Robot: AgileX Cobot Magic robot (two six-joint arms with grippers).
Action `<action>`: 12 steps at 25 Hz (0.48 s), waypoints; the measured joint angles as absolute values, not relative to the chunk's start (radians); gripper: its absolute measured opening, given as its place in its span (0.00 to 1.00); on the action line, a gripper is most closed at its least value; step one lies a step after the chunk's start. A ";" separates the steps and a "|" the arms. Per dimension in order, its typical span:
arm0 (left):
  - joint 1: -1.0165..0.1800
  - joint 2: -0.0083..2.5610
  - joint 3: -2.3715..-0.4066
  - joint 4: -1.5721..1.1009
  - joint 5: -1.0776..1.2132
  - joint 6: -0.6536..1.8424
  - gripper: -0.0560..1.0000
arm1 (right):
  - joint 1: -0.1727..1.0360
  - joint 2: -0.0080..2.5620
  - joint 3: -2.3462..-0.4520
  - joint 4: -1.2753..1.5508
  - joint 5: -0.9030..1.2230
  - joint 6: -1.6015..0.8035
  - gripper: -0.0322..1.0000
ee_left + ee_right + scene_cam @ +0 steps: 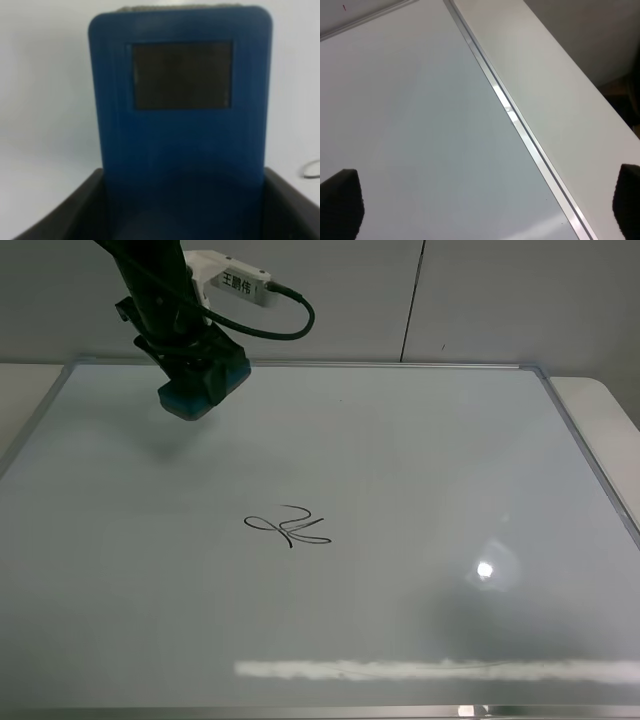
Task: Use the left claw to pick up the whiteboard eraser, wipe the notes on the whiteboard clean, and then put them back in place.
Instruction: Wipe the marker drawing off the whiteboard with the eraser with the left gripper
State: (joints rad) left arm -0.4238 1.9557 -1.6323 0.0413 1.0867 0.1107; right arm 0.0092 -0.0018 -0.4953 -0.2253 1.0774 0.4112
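Observation:
The left claw (197, 373) is shut on the whiteboard eraser (203, 395), a blue block, and holds it well above the far left part of the whiteboard (420, 460); a shadow lies beneath it. In the left wrist view the eraser (180, 100) shows a dark square patch, and the dark fingers (60, 215) grip its near end. The notes (288, 528), a black looping scribble, sit near the board's middle, nearer and to the right of the eraser. The right gripper (485, 205) is open over the board's right edge; it is out of the exterior view.
The board's silver frame (520, 125) runs along its right side, with bare white table (560, 85) beyond it. A grey wall stands behind the board. A white camera module (235, 282) with a black cable sits on the left arm.

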 joint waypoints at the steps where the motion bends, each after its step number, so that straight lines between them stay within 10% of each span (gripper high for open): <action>1: -0.443 1.947 -1.601 0.041 1.059 0.092 0.58 | 0.009 -0.002 -0.495 -0.225 1.077 0.411 0.99; 12: -0.629 1.794 -1.257 0.068 0.916 -0.066 0.58 | 0.009 -0.002 -0.495 -0.225 1.077 0.411 0.99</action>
